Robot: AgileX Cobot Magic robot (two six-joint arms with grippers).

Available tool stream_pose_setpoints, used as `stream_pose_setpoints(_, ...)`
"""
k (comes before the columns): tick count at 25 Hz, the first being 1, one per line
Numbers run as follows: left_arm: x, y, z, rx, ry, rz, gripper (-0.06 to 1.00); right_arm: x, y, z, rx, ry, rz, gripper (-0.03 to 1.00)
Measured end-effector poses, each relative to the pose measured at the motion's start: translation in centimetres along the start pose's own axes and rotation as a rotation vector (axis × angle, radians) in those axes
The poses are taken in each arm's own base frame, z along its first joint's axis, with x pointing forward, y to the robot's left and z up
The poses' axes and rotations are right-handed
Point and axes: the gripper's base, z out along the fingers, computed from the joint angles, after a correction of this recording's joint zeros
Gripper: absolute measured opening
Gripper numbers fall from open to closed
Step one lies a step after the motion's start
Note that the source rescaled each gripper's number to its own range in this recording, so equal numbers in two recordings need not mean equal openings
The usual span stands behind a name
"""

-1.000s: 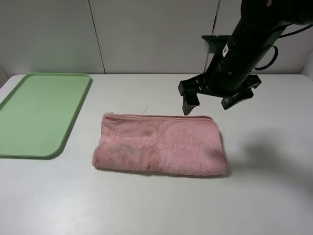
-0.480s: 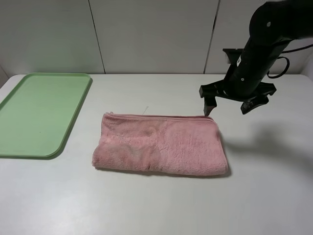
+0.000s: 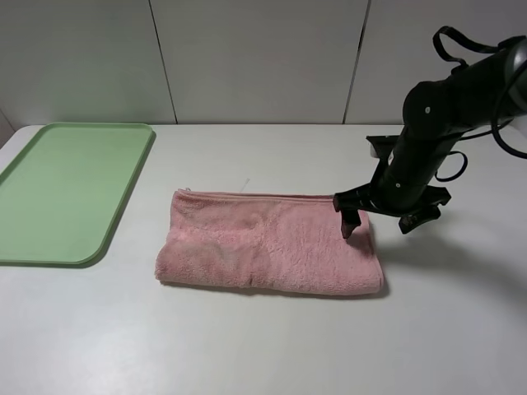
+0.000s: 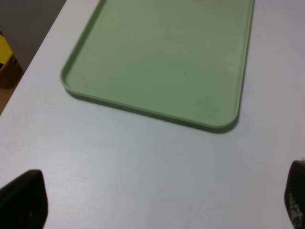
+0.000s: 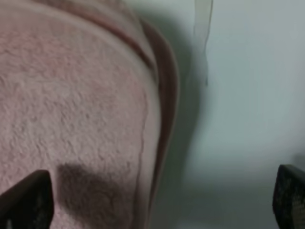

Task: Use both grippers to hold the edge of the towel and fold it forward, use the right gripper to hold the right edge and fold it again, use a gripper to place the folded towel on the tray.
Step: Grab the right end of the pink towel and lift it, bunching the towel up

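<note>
The pink towel point(image 3: 268, 243) lies on the white table as a long band, its layered right edge seen close up in the right wrist view point(image 5: 71, 105). My right gripper point(image 3: 379, 226) hangs open low over that right edge, one fingertip point(image 3: 347, 229) above the cloth and the other beyond it over bare table. Its jaws point(image 5: 157, 200) hold nothing. The light-green tray point(image 3: 66, 185) sits at the far left. My left gripper point(image 4: 159, 200) is out of the exterior view; in the left wrist view it stands open above the table near the tray point(image 4: 162, 52).
The white table point(image 3: 461, 329) extends around the towel, with a pale panelled wall behind it. A thin white tag point(image 3: 245, 184) shows at the towel's far edge. The right arm point(image 3: 449, 99) reaches in from the upper right.
My right gripper has swung right and dropped from above the towel's far edge to its right end, still open. The towel and tray have not moved.
</note>
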Motion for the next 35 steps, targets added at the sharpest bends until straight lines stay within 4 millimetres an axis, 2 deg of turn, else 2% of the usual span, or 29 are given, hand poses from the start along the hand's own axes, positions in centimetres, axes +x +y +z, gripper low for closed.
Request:
stream_pose_setpoints(7,0.0,0.0,0.0,-0.001,0.000,0.000,1.00,0.6,-0.9,2.4,-0.010,-0.008,0.008,1.00)
stream_pose_setpoints(18,0.0,0.0,0.0,-0.001,0.000,0.000,1.00,0.3,-0.9,3.2,-0.007,-0.024,-0.021,1.00)
stream_pose_setpoints(19,0.0,0.0,0.0,-0.001,0.000,0.000,1.00,0.3,-1.0,3.2,-0.006,-0.024,-0.023,0.98)
stream_pose_setpoints(20,0.0,0.0,0.0,-0.001,0.000,0.000,1.00,0.2,-1.0,3.2,-0.006,-0.029,-0.026,0.92)
stream_pose_setpoints(21,0.0,0.0,0.0,-0.001,0.000,0.000,1.00,0.1,-0.9,3.2,-0.008,-0.041,-0.028,0.81)
stream_pose_setpoints(26,0.0,0.0,0.0,-0.001,0.000,0.000,1.00,-0.3,-0.6,3.3,-0.036,-0.076,0.015,0.14)
stream_pose_setpoints(27,0.0,0.0,0.0,-0.001,0.000,0.000,1.00,-0.3,-0.5,3.3,-0.039,-0.076,0.020,0.06)
stream_pose_setpoints(28,0.0,0.0,0.0,-0.001,0.000,0.000,1.00,-0.3,-0.5,3.3,-0.041,-0.076,0.023,0.04)
stream_pose_setpoints(35,0.0,0.0,0.0,-0.001,0.000,0.000,1.00,-0.2,-0.5,3.1,-0.041,-0.072,0.022,0.04)
